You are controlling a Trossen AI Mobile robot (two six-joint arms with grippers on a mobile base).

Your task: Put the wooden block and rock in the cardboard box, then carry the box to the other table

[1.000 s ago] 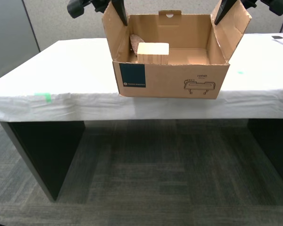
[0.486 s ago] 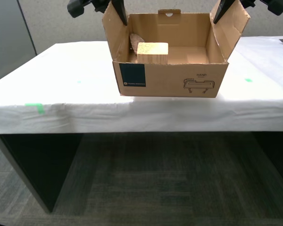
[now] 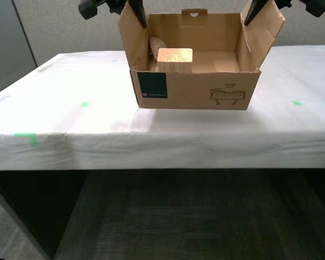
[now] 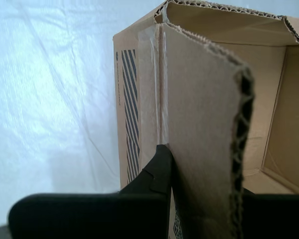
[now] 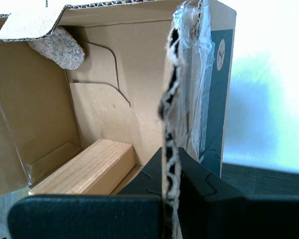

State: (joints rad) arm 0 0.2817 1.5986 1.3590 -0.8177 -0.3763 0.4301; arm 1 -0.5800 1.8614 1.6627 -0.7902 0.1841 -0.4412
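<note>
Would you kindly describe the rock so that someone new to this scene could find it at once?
Find the cardboard box over the white-sheeted table. Inside, toward the exterior view's left, lies a pale wooden block. The rock sits just behind it against the box wall: the only rounded, speckled pinkish-beige lump, where the block is flat-faced and grainy.

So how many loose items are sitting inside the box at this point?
2. A wooden block lies on the floor of the box, toward the exterior view's left, and a rock sits just behind it by the left flap. Something smaller could hide behind the front wall.
</note>
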